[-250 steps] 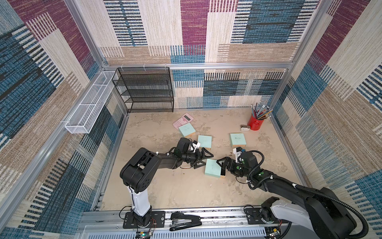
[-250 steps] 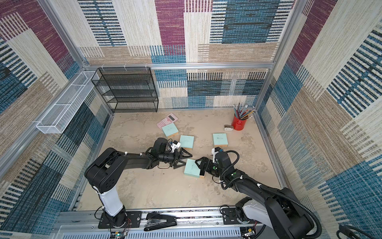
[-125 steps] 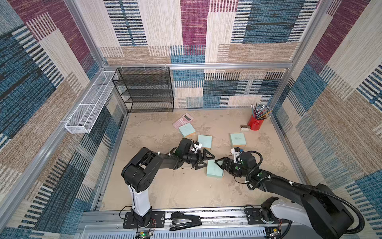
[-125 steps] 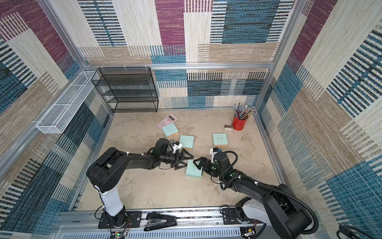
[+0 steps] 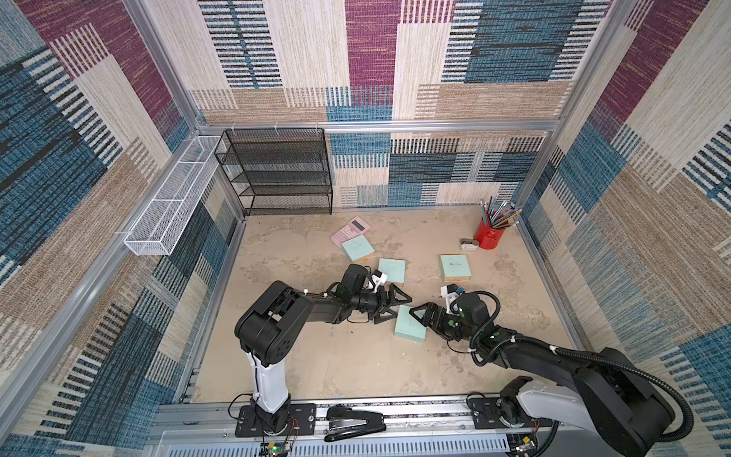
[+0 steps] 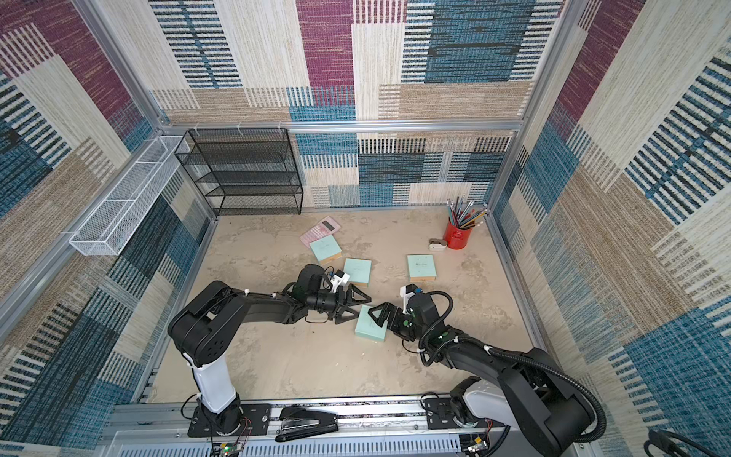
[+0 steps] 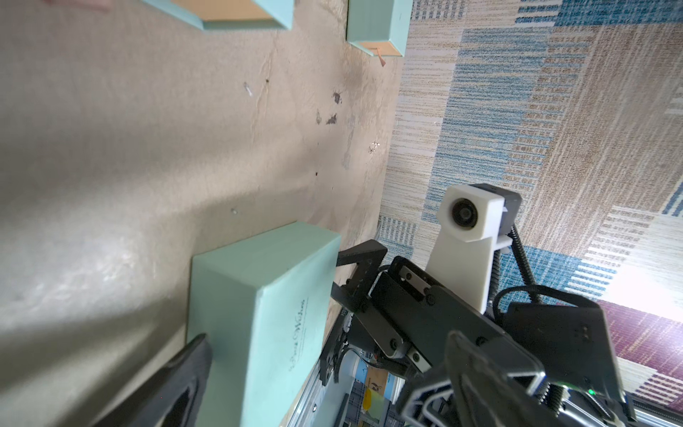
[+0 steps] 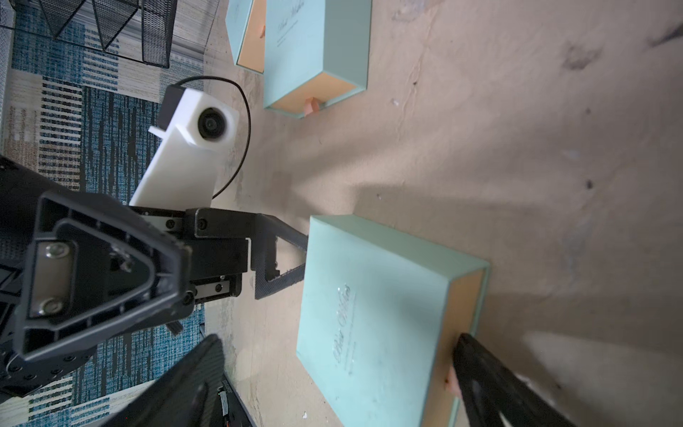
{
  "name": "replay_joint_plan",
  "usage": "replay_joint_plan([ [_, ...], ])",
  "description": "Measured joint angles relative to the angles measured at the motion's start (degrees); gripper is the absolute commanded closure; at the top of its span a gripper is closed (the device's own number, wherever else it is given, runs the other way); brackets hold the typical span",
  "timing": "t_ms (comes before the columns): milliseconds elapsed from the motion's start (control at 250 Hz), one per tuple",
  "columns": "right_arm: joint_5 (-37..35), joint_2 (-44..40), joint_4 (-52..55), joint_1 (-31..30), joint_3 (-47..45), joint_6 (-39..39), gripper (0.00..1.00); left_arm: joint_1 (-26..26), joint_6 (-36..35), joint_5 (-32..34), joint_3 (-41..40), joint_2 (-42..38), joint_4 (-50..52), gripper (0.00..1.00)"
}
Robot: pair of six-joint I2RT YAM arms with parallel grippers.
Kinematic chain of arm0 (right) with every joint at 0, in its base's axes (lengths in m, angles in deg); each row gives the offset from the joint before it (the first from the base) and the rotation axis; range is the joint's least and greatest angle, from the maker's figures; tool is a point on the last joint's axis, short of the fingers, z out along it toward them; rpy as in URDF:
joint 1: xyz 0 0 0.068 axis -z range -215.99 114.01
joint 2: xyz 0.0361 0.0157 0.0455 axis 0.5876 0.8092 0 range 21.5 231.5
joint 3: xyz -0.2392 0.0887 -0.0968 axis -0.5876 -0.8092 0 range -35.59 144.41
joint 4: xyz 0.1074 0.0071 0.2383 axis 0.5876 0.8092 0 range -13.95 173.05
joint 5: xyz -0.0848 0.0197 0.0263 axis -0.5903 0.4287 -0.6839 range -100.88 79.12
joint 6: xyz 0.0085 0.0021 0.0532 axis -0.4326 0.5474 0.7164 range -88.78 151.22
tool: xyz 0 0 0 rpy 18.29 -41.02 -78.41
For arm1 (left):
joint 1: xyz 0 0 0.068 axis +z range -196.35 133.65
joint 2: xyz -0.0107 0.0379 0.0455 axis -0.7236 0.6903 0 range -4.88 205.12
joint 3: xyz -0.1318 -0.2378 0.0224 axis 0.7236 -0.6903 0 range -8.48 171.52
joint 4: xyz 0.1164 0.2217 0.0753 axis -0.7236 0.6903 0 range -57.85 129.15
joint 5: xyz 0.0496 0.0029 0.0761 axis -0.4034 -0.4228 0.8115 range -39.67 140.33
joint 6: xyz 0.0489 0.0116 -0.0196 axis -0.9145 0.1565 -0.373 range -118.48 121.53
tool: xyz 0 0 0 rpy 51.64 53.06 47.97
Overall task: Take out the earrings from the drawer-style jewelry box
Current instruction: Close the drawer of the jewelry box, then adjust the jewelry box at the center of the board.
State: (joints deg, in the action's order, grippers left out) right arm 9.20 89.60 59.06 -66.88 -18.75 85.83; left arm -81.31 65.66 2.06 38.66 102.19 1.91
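Mint-green jewelry box (image 5: 410, 335): lies flat on the sandy floor (image 5: 336, 356) between the two arms. Its tan drawer end sits flush in the sleeve, with a small pink pull tab showing at that end in the right wrist view.
Left gripper (image 5: 397, 308): jaws spread wide and holding nothing. One finger (image 8: 260, 258) rests at the box's edge on the end away from the drawer front.
Right gripper (image 5: 420, 318): jaws also spread wide and gripping nothing. It reaches over the box, and in the right wrist view one finger (image 8: 476, 366) is right at the tab on the drawer end.
Earrings (image 7: 247, 88): tiny pale specks on the bare floor outside the box (too small to make out any detail). One lies between this box and the farther ones, and another is just past the near box's corner.
Other mint boxes: three more lie farther back, well apart from the grippers, the nearest (image 5: 391, 271) just behind the left wrist.
Back of the cell: a pink calculator (image 5: 350, 229) touches the rearmost box. A red cup (image 5: 489, 236) of pencils stands in the corner, and a black mesh shelf (image 5: 281, 174) stands against the wall.
Front rail: a black stapler (image 5: 356, 424) lies between the arm bases.
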Motion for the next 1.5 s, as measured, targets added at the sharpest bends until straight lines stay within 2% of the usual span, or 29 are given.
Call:
replay_joint_plan([
  [248,-2.8,-5.3,4.5,-0.2,1.7,-1.0,0.00,0.8,0.2,0.4,-1.1,-3.4,0.6,0.01],
  [476,-4.2,-5.4,11.6,1.9,7.1,-5.9,0.01,2.0,-1.7,4.8,-6.2,-16.0,8.0,0.00],
  [632,-1.6,0.0,12.3,5.9,10.6,-9.9,0.00,1.8,-8.6,6.4,-9.0,-26.9,20.1,0.14],
  [784,1.9,7.0,11.9,7.1,15.0,-13.1,0.00,-0.1,-14.7,7.9,-9.6,-32.1,31.0,0.29],
  [944,6.2,14.3,9.2,7.2,17.9,-14.8,0.01,-5.1,-17.6,7.7,-9.6,-29.6,35.6,0.46],
  [1064,8.6,16.4,8.1,7.2,17.8,-15.0,0.00,-8.5,-18.0,7.8,-9.4,-25.7,35.9,0.54],
  [1235,11.6,16.1,4.5,7.2,14.7,-14.2,0.00,-10.1,-17.8,9.1,-7.3,-19.9,33.4,0.57],
  [1499,13.4,9.2,2.5,7.1,7.7,-11.5,0.00,-10.3,-14.6,11.1,-5.1,-12.4,25.4,0.59],
])
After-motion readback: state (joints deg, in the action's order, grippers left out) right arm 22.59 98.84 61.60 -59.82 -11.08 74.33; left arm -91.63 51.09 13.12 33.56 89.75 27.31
